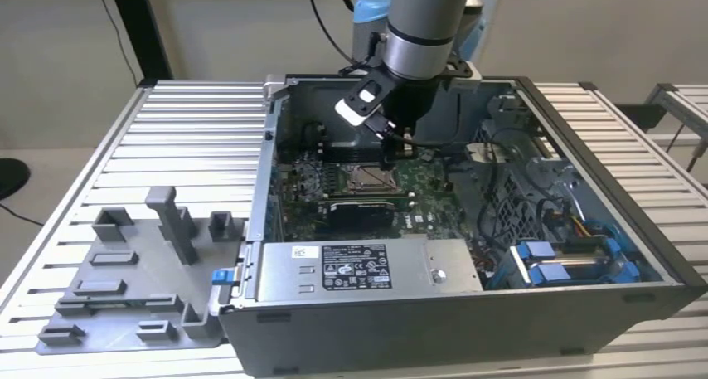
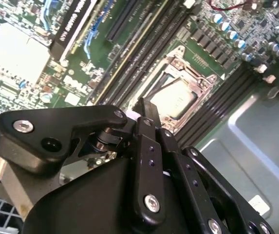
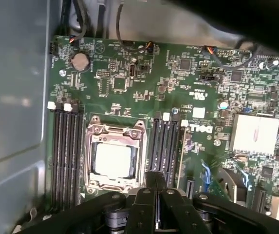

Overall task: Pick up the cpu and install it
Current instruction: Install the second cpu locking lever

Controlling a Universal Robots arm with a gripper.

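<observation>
1. In the first wrist view, your claw (image 3: 155, 187) is nearest the camera: matte black linkage bars with bright screw heads, its two fingers pressed flat together with nothing between them.
2. Just past the fingertips lies the cpu (image 3: 112, 160), a flat square with a pale silvery top. It sits inside the socket (image 3: 114, 157), bordered by the socket's shiny metal frame.
3. Black memory slots (image 3: 65, 151) run in parallel rows on either side of the socket, on the green motherboard (image 3: 144, 83).
4. In the exterior view, the arm (image 1: 420, 31) descends steeply into the open computer case (image 1: 619, 313), with the claw (image 1: 396, 151) hovering just above the cpu (image 1: 370, 177).
5. A grey power supply box (image 1: 354, 267) lies in the case's front.
6. The case rests on a ribbed metal surface (image 1: 133, 155), beside a grey plastic fixture tray (image 1: 122, 296) with upright posts.
</observation>
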